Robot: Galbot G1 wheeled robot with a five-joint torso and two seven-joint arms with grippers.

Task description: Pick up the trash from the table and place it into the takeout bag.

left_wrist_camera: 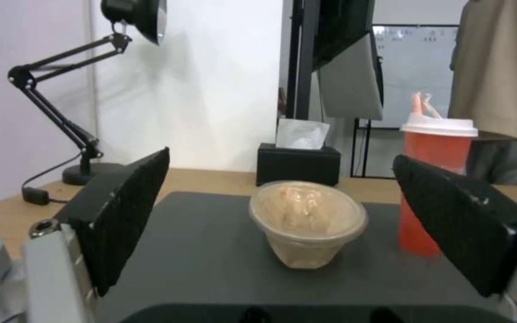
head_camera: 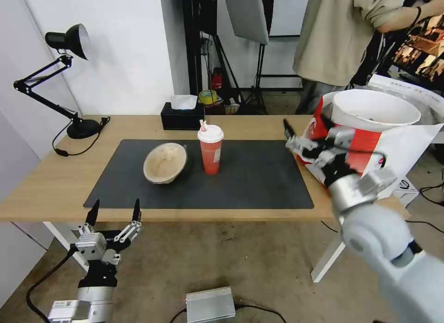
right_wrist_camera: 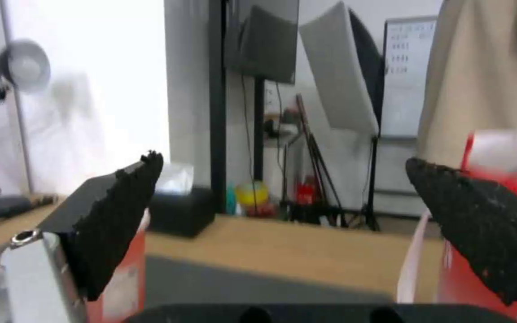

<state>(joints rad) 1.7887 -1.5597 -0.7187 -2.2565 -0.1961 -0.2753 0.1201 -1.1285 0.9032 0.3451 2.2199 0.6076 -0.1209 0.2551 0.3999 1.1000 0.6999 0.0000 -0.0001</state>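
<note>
Head view: the tan round lidded bowl and red paper cup stand on the black mat; the wide white plastic bowl sits in the red-and-white takeout bag. The right gripper beside the bag and the left gripper below the table edge are both spread, empty.

Black mat lies bare between the red cup and the takeout bag; tan bowl and cup crowd its left; tissue box blocks behind.
</note>
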